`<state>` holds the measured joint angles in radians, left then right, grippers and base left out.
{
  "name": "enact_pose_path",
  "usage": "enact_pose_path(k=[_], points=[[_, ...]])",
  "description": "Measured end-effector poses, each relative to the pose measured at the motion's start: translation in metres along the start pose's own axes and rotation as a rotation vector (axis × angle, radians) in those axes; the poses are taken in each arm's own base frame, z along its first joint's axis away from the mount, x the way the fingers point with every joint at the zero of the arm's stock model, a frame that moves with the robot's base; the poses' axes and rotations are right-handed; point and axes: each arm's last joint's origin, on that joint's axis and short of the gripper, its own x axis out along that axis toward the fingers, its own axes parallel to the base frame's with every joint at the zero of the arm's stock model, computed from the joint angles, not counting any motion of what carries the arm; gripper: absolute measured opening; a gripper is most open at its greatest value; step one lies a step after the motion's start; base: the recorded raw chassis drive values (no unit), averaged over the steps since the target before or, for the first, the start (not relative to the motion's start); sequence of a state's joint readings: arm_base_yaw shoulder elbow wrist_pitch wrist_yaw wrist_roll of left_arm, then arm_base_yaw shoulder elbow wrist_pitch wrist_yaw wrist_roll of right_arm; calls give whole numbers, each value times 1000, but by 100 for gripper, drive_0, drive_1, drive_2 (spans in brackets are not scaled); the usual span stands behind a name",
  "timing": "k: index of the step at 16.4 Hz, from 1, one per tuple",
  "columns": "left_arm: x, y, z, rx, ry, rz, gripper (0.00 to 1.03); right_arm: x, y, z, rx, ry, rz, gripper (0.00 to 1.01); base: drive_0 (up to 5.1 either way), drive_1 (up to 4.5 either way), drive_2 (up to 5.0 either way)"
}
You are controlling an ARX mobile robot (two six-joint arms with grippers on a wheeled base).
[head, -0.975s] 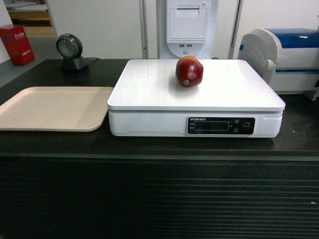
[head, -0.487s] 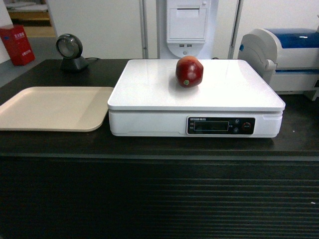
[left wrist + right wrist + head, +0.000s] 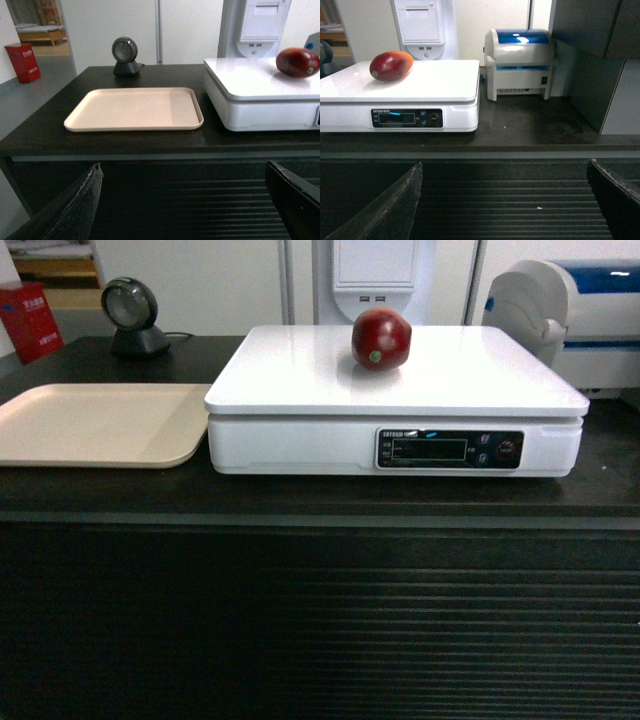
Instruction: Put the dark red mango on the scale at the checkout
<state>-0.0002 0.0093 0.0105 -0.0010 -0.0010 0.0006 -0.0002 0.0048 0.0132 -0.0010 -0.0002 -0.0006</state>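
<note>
The dark red mango (image 3: 381,338) rests on the white platform of the scale (image 3: 300,380), toward its back middle; it also shows in the left wrist view (image 3: 298,62) and the right wrist view (image 3: 391,65). The scale stands on the dark checkout counter (image 3: 300,502). Neither arm appears in the head view. My left gripper (image 3: 184,167) is open with nothing between its fingers, low in front of the counter's ribbed face. My right gripper (image 3: 505,165) is likewise open and empty, below the counter edge.
A beige tray (image 3: 90,422) lies left of the scale. A round black scanner (image 3: 129,310) stands at the back left. A white-and-blue printer (image 3: 520,62) sits right of the scale, with a white kiosk (image 3: 375,270) behind. A red box (image 3: 30,320) is far left.
The head view has shifted: the counter and scale now look closer and lower-angled. The mango stays where it was on the scale.
</note>
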Motion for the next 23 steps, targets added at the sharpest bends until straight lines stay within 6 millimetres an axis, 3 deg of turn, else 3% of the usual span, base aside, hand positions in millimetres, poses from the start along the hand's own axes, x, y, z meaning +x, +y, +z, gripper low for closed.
enact_pose_path(k=[23], points=[[0,0,-1,0,5,0,98,0,0,-1,0,6,0,98,0,0,0]])
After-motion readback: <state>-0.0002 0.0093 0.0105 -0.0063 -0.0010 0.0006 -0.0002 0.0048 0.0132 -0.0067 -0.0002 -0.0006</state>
